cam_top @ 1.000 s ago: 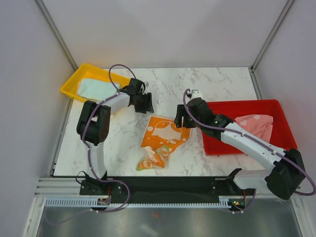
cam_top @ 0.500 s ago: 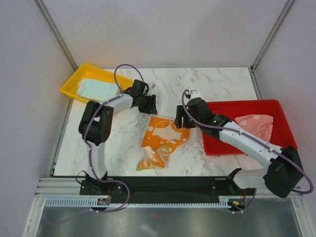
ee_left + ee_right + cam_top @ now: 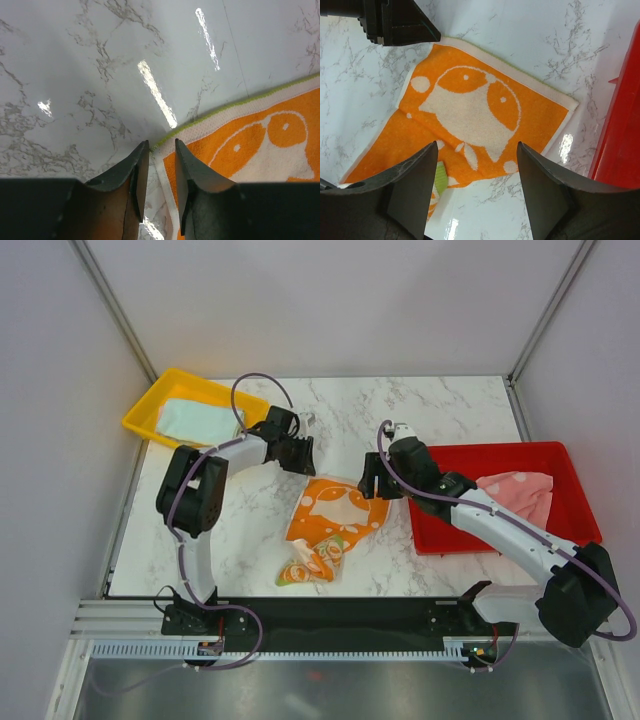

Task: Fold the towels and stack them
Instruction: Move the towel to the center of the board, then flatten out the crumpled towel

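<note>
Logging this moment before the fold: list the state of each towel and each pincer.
Orange towel: spread on the table, near end bunched.
Mint towel: lying flat in the yellow tray.
Pink towel: crumpled in the red tray.
Left pincer: barely open, astride the orange towel's corner.
Right pincer: wide open above it.

Lab test cell: white panel walls point(image 3: 330, 300), marble table point(image 3: 440, 410).

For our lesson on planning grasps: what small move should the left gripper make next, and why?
Probably close the left gripper on the corner of the orange-and-cream printed cloth towel: its narrowly parted fingers frame that corner on the white marble table.
</note>
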`<state>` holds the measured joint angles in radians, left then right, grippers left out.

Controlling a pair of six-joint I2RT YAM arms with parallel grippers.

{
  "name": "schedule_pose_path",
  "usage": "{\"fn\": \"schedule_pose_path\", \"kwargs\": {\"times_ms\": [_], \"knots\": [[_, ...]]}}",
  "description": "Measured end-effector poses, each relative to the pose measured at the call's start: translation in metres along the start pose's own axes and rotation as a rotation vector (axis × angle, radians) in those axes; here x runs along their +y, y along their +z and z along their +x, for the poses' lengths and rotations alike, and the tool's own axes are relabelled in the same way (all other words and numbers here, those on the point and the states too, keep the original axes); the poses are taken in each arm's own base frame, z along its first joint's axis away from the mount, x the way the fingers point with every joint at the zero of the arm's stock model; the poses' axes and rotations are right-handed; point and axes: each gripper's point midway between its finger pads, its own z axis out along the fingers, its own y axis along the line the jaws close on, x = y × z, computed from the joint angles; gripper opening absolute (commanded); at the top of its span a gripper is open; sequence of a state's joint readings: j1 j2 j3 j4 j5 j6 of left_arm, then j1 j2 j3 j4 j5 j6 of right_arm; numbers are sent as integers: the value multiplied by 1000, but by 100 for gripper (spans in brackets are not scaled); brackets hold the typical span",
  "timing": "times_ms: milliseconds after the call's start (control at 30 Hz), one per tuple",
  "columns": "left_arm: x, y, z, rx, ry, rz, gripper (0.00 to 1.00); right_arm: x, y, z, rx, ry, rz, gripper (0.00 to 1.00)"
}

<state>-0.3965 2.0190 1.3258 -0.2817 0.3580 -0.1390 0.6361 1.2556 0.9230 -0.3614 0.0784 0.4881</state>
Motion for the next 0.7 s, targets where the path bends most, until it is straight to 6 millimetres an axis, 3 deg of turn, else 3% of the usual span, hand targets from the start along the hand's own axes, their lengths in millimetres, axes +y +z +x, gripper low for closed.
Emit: {"fn": "schedule_pose_path", "kwargs": {"times_ms": [200, 467, 700], "knots": [[-7, -6, 13, 33, -1, 17, 35, 5, 0, 1, 8, 1, -29, 73], [-23, -12, 31, 78, -10, 69, 47, 5, 2, 12, 37, 5, -43, 73], [-44, -17, 47, 140, -127, 162, 51, 3, 1, 18, 52, 13, -44, 72]]}}
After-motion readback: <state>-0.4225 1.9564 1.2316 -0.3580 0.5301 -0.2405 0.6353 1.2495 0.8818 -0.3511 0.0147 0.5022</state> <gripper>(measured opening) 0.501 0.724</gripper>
